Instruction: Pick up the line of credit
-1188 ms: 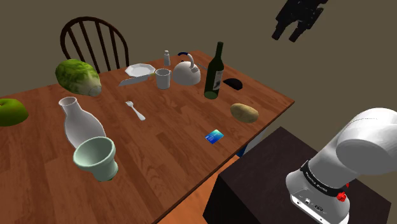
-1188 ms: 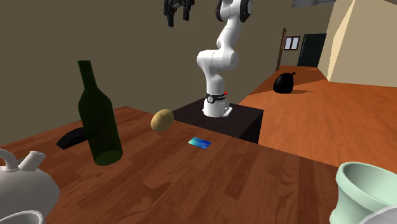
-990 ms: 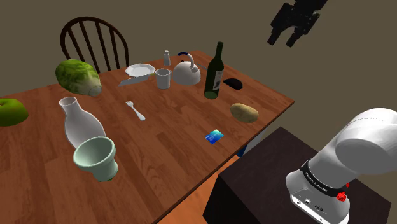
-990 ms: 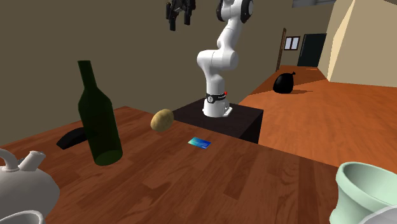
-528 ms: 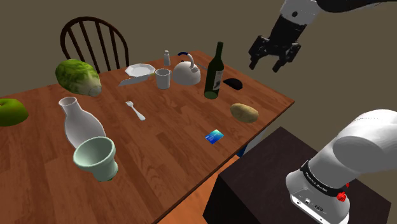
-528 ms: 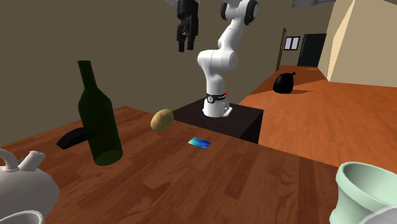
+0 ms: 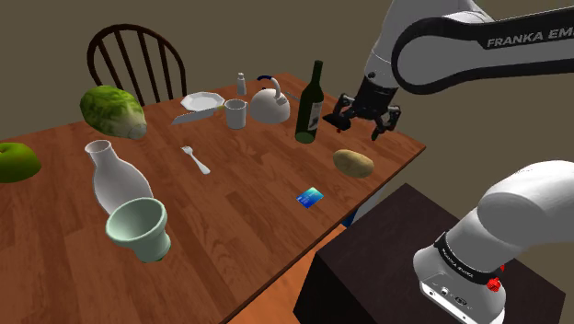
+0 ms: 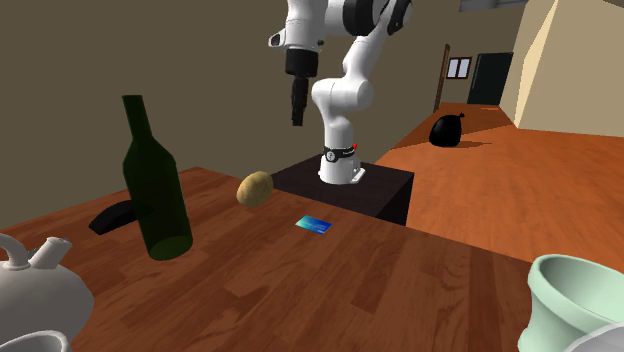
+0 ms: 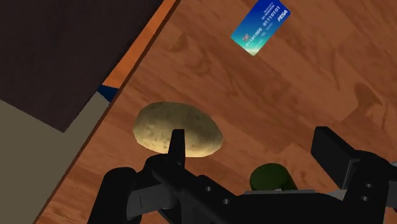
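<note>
The line of credit is a small blue card lying flat on the wooden table, near the edge that faces the stand. It also appears as the blue card in the second exterior view and the blue card in the wrist view. My black gripper hangs open in the air over the potato, beside the dark green bottle. The card lies past the potato, away from my gripper. Nothing is between the fingers. The gripper stands well above the table.
A white kettle, a cup, a plate and a fork stand further along the table. A white vase, a pale green bowl, a lettuce and a green fruit are at the shoulder view's left. The dark stand sits below the table edge.
The arm has swung down from high above the table's corner. The gripper has dropped but is well above the potato, still open. The card has not moved.
</note>
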`<action>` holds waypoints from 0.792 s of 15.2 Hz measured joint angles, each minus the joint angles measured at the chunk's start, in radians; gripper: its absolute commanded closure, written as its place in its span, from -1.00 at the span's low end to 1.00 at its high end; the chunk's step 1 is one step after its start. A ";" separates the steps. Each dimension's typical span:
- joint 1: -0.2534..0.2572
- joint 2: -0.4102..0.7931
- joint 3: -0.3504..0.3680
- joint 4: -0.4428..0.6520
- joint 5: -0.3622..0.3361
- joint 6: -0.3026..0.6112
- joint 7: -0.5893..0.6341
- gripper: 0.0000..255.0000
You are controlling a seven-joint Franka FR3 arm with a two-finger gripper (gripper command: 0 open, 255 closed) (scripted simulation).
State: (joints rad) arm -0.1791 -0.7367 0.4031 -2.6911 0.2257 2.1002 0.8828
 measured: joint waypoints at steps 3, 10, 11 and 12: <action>-0.039 0.081 0.103 -0.025 0.021 0.092 0.161 -1.00; -0.226 0.356 0.362 -0.010 -0.039 0.305 0.571 -1.00; -0.262 0.400 0.404 -0.011 -0.065 0.337 0.641 -1.00; -0.308 0.452 0.449 0.001 -0.106 0.362 0.719 -1.00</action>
State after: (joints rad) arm -0.4873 -0.2844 0.8521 -2.6900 0.1197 2.4625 1.6023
